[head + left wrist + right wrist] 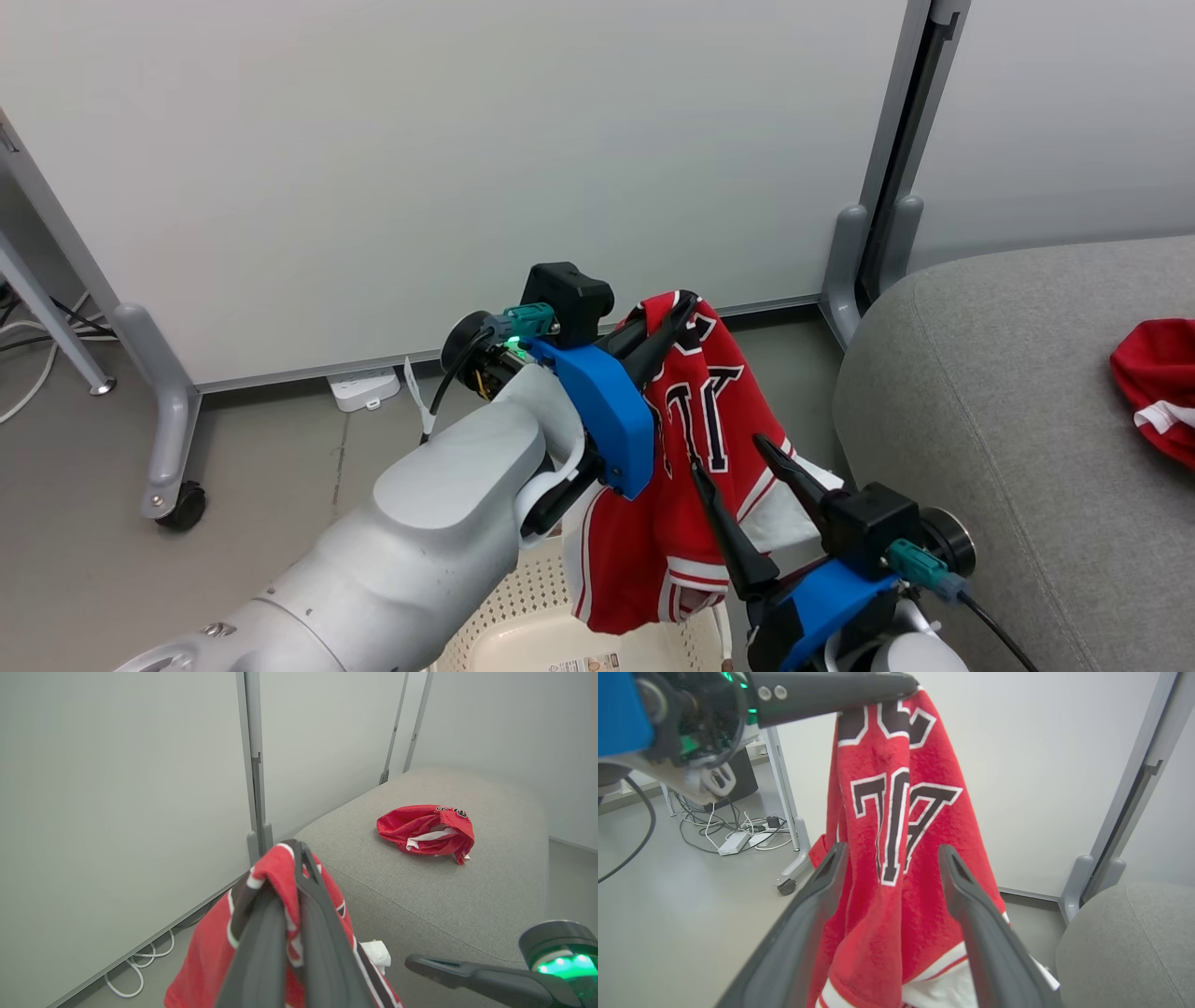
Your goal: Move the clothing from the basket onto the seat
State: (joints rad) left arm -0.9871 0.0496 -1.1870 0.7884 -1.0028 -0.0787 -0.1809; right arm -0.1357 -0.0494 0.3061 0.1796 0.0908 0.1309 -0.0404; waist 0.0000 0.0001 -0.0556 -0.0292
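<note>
The left gripper (681, 310) is clamped on the top fold of a red jersey (691, 411), with the cloth bunched between its two fingers (322, 933) and the rest hanging straight down. The black-and-white block letters face the right wrist camera. The right gripper (728, 455) stands lower and just to the seat side, with its fingers (980, 933) spread wide. In its wrist view one finger lies to each side of the hanging cloth, and it is not closed on anything. Whether the fingers touch the fabric cannot be told.

The jersey's white-trimmed hem hangs over the basket (523, 607), whose cream perforated wall shows directly below, between the two arms. A small printed label lies on the basket floor.

The seat (1008, 420) rises on the right, close to the basket. A second jersey (427, 828) lies crumpled on it, well apart from the near rounded corner. The right gripper and its wrist sit between the hanging jersey and the seat.

White partition panels (467, 168) stand behind. One grey foot (845, 271) sits just beside the seat's corner, and another foot with a black caster (182, 509) is off to the left. A white power strip (364, 387) and loose cables (28, 373) lie on the grey floor (280, 504) along the panel's base.
</note>
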